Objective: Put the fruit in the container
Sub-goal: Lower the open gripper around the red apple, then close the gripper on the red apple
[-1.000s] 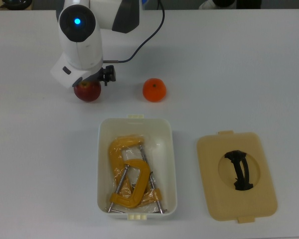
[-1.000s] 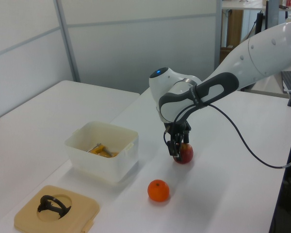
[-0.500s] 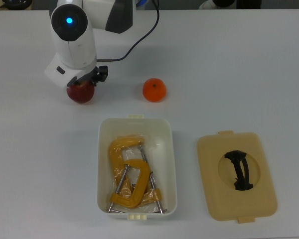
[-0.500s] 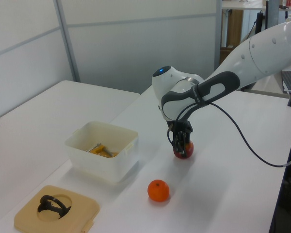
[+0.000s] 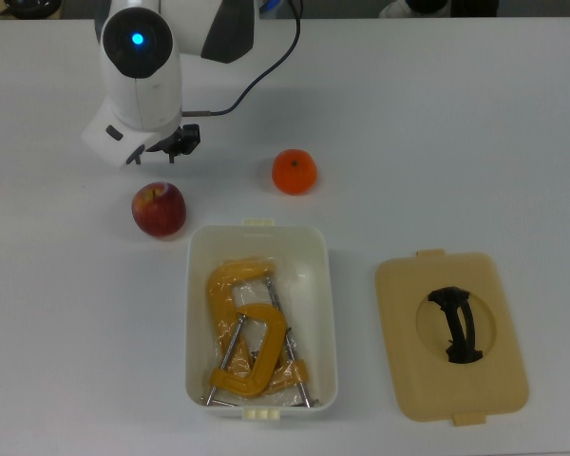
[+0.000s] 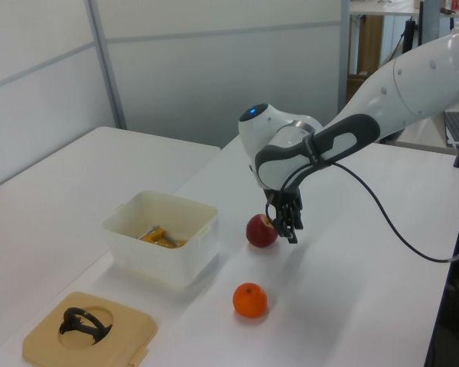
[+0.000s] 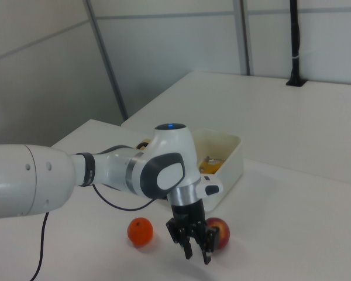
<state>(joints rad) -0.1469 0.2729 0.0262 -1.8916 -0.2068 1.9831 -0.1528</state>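
Single white arm [image 6: 402, 80], seen from three sides. In the left view it enters the frame at 2 o'clock and slopes down toward the centre, ending in a rounded wrist housing [image 6: 271, 145] with a lit blue indicator [image 6: 250, 114] on top. The gripper [image 6: 288, 223] hangs from the housing at its 6 o'clock, pointing downward. In the right view the gripper [image 7: 197, 250] shows two dark fingers [image 7: 188, 248] spread apart. A black cable [image 5: 256, 81] leaves the wrist at 2 o'clock in the top view.
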